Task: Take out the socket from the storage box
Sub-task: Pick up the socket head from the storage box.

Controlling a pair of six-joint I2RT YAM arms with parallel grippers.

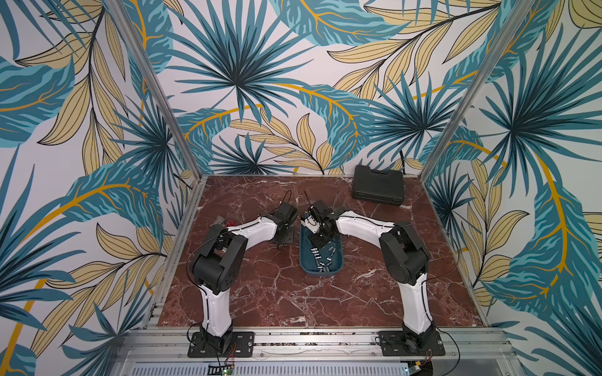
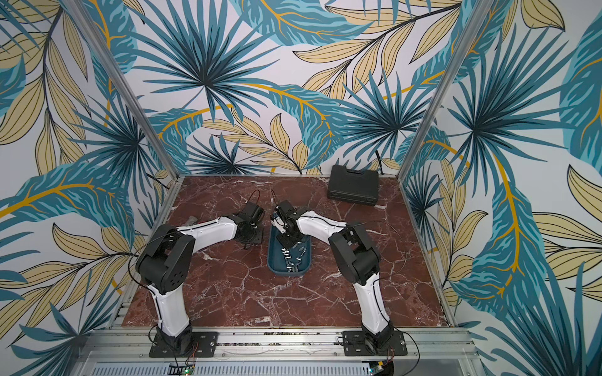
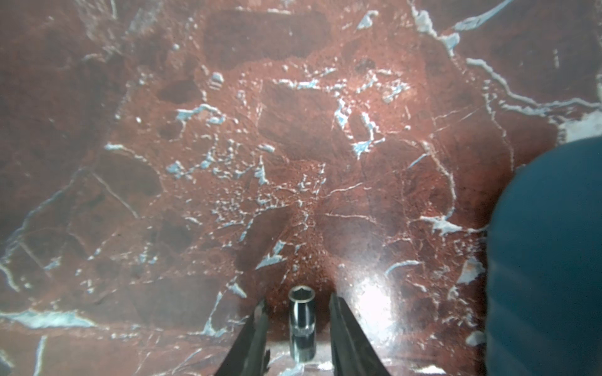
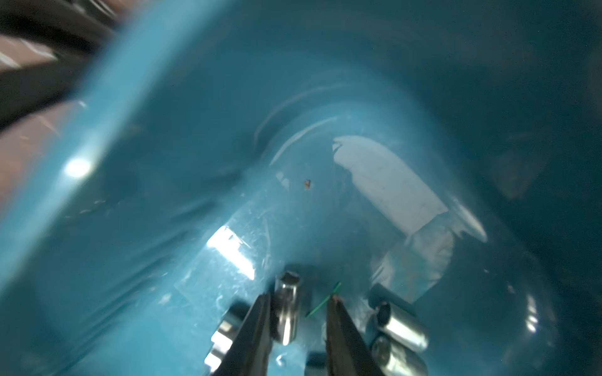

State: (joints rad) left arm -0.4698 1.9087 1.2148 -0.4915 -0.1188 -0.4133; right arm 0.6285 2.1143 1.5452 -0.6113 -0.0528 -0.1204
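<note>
Found the left gripper (image 3: 297,299) farthest left, low over the red marble table (image 1: 293,302) and just beside the storage box (image 1: 321,274), outside its teal rim. Saw its two fingers (image 3: 250,341) parted around a chrome socket (image 3: 301,325) resting on the marble, with a clear gap on either side: released, nothing grasped. Could not tell that socket's pose, upright or lying, from the wrist view.

Next to the right, found the storage box itself, lidless, set lengthwise away from the arm bases (image 1: 221,341), with loose sockets (image 1: 315,253) scattered over its near half. Saw the right gripper (image 4: 299,295) reaching down inside the box, fingers (image 4: 345,335) apart. Noted a second socket (image 4: 286,309) between them on the box floor, touching one finger and clear of the other: slack, not clenched on anything. Noted further loose sockets lying just beside both fingers in the wrist view.

Farthest right, at the back of the table, saw a black tool case (image 1: 378,185), closed and flat on the marble, well apart from the box.
</note>
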